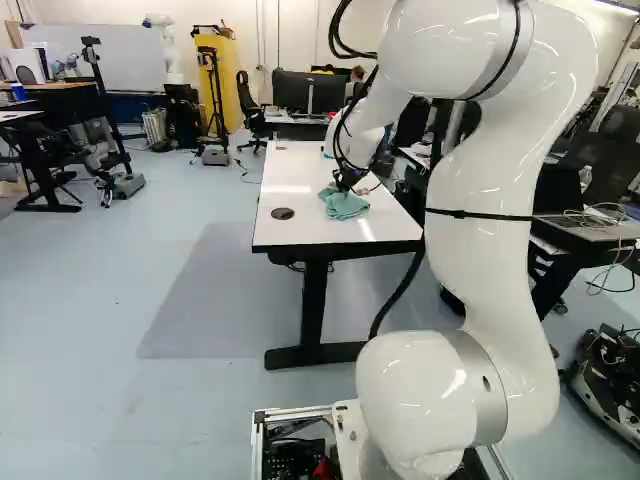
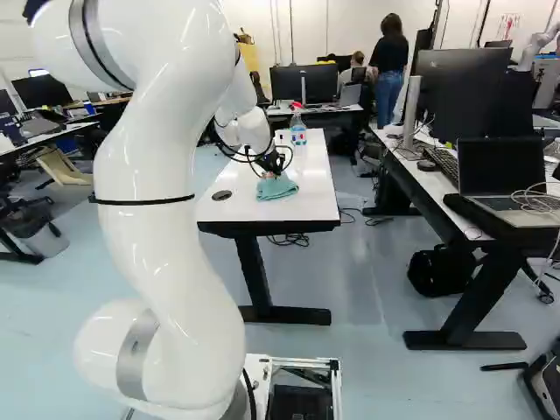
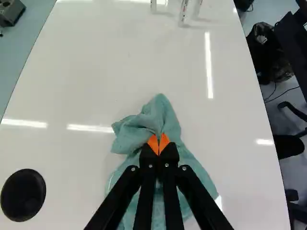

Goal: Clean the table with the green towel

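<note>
At the near part of the white table (image 1: 294, 215) my gripper (image 1: 345, 184) reaches down onto the green towel (image 1: 345, 205). The right base view shows the gripper (image 2: 269, 171) over the same crumpled towel (image 2: 277, 187). In the wrist view the orange tips of the gripper (image 3: 159, 144) are pressed together, with a fold of the towel (image 3: 156, 116) pinched at them. The cloth bunches ahead of the tips and spreads flat on the tabletop under the fingers.
A spray bottle (image 2: 298, 128) stands farther along the table. A round black grommet (image 3: 23, 195) is set in the tabletop beside the towel. Right of the table, a desk (image 2: 437, 194) bears monitors and a laptop (image 2: 500, 179). Another robot (image 1: 166, 45) stands far back.
</note>
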Tool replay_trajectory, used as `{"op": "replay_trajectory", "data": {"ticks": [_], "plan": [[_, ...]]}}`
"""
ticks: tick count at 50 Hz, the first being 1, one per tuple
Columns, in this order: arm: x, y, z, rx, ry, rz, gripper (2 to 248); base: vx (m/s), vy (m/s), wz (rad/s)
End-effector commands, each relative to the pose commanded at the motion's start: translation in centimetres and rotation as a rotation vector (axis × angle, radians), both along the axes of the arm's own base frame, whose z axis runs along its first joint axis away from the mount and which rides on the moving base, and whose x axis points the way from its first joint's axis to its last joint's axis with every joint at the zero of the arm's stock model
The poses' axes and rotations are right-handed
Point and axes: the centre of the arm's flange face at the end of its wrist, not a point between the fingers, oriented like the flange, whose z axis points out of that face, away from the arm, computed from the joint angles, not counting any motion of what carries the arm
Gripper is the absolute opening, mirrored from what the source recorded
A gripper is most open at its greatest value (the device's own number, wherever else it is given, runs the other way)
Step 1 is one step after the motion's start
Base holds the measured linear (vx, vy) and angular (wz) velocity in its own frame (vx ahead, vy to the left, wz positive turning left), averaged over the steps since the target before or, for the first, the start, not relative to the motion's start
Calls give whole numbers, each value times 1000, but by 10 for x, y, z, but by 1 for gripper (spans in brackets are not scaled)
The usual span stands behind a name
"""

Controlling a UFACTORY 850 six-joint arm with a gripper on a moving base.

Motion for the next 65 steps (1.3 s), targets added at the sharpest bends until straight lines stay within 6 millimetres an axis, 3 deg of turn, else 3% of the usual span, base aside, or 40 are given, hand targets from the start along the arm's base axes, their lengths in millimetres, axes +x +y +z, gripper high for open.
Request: {"op": "replay_trajectory", "data": {"ticks": [24,65], "plan": [[-54,10,33,-1,-27,13,21,0,0,0],[-137,18,34,0,-7,25,21,0,0,0]]}}
